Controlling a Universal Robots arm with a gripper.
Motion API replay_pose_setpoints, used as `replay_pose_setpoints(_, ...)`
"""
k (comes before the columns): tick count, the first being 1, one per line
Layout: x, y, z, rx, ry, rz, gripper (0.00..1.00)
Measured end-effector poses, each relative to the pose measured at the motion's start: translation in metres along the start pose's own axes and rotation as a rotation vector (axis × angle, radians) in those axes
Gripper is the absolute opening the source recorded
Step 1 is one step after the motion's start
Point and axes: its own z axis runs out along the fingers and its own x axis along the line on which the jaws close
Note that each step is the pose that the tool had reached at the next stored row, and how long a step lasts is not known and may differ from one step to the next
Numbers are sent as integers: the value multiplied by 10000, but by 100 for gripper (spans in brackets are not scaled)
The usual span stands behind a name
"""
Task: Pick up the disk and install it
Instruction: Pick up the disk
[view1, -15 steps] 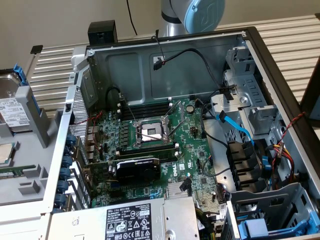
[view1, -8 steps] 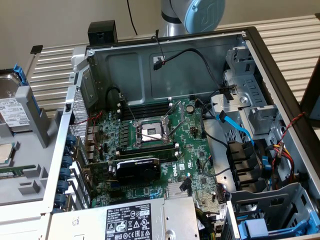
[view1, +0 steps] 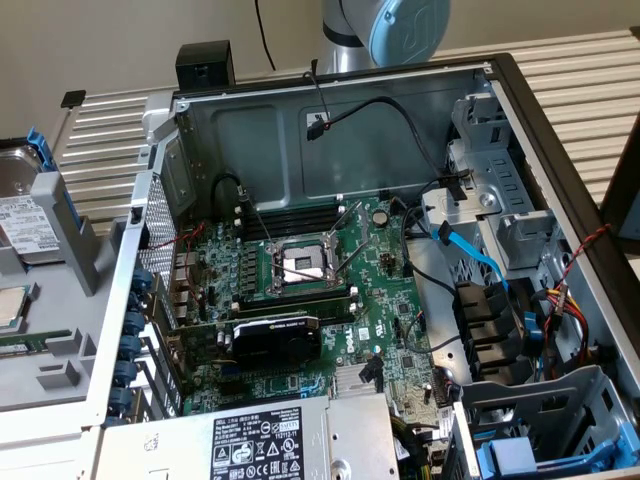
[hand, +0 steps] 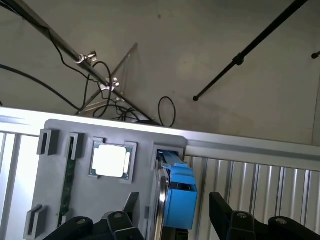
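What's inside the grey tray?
The disk stands on edge in the tray, a square chip lies beside it, and a green board stands further along. The disk's lower part is hidden by the tray.

We see soft, even light across the computer case (view1: 300, 130), its inner floor in mild shadow (soft-edged throughout); from the wrist, the chip (hand: 111, 161) glares blank white.

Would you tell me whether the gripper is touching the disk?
Apart. In the wrist view the open gripper straddles the disk, with grey holder and slatted table showing between the fingers and it.
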Motion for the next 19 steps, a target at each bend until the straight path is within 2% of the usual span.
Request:
replay_pose_setpoints(3, 2, -3, 48, -42, -9, 1, 66)
replay_pose_setpoints(7, 4, -5, 103, -96, -54, 0, 66)
replay_pose_setpoints(10, 4, -8, 144, -105, -82, -1, 66)
replay_pose_setpoints(12, 6, -9, 169, -111, -138, -3, 66)
replay_pose_setpoints(14, 6, -10, 196, -125, -154, 0, 66)
replay_pose_setpoints(16, 7, -11, 212, -166, -166, 9, 66)
replay_pose_setpoints(19, 7, -12, 226, -167, -175, 101, 66)
